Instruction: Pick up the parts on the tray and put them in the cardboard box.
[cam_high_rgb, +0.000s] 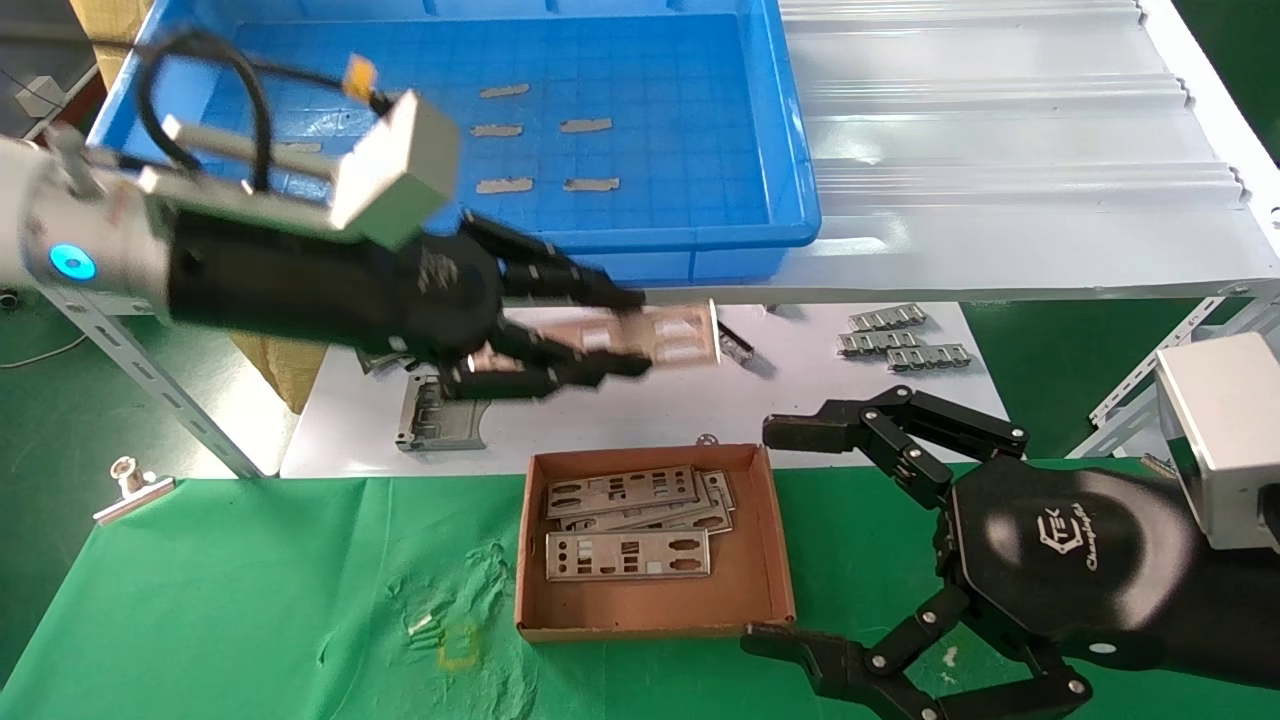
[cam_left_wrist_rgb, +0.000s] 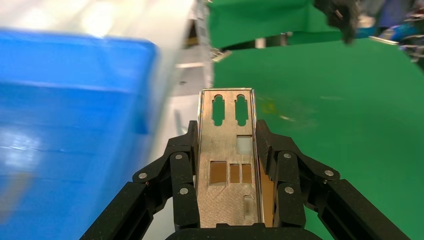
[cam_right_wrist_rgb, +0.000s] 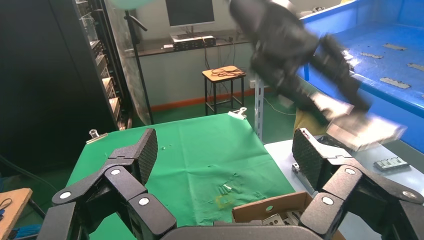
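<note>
My left gripper (cam_high_rgb: 635, 335) is shut on a thin silver plate (cam_high_rgb: 660, 335) with cut-outs, held in the air over the white table between the blue tray (cam_high_rgb: 790, 150) and the cardboard box (cam_high_rgb: 775, 530). The left wrist view shows the plate (cam_left_wrist_rgb: 227, 165) clamped between both fingers (cam_left_wrist_rgb: 182, 160). The box holds several plates (cam_high_rgb: 625, 553). The tray floor shows only small grey metal strips. My right gripper (cam_high_rgb: 775, 535) is open and empty at the box's right side; it also shows in its wrist view (cam_right_wrist_rgb: 225, 155), with the box corner (cam_right_wrist_rgb: 270, 207) below.
A bent metal bracket (cam_high_rgb: 435, 410) lies on the white table left of the box. Small ribbed grey strips (cam_high_rgb: 900, 335) lie at the right of the table. A white corrugated sheet (cam_high_rgb: 1000, 130) is right of the tray. A clip (cam_high_rgb: 130, 485) holds the green cloth.
</note>
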